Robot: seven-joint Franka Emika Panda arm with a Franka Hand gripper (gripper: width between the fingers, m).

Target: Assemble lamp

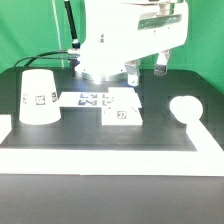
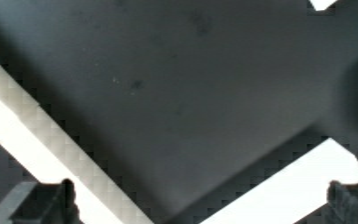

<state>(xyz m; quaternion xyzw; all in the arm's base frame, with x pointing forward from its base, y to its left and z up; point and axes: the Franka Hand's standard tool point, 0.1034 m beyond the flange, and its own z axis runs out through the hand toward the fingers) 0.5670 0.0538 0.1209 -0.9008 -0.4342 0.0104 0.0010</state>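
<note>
In the exterior view the white cone-shaped shade (image 1: pixel 38 97) stands on the black table at the left. The flat square base (image 1: pixel 122 113) lies in the middle with its tags up. The round-headed bulb (image 1: pixel 183 106) lies at the right. All three are apart from each other. The white arm (image 1: pixel 125 35) hangs over the back of the table, behind the base; I can make out its fingers there. In the wrist view my gripper (image 2: pixel 194 205) is open wide and empty. Its dark fingertips (image 2: pixel 34 205) show at both sides over bare black table. Only a corner of the base shows in that view.
The marker board (image 1: pixel 83 99) lies between the shade and the base. A raised white border (image 1: pixel 100 150) runs along the table's front and sides. In the wrist view two white bands (image 2: pixel 30 130) meet in a corner under the gripper. Cables hang at the back left.
</note>
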